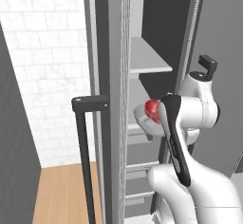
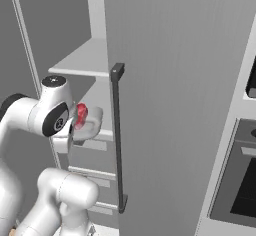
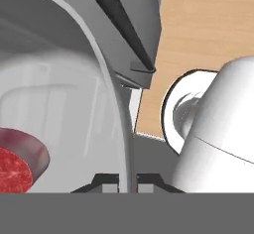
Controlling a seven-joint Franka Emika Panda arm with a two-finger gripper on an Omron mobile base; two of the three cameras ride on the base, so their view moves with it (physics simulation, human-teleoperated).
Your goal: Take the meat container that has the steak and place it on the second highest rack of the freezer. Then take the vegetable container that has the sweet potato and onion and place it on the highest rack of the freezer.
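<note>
One steak, one container

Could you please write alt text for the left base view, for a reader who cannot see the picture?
A white robot arm holds a pale container with a red steak inside the open freezer, level with the lower of two flat grey shelves. The upper shelf is bare, and the freezer's dark bar handle stands in front of a white tiled wall.

The steak sits in its container, inside the open freezer, below the highest rack, at the arm's 12 o'clock.
</note>
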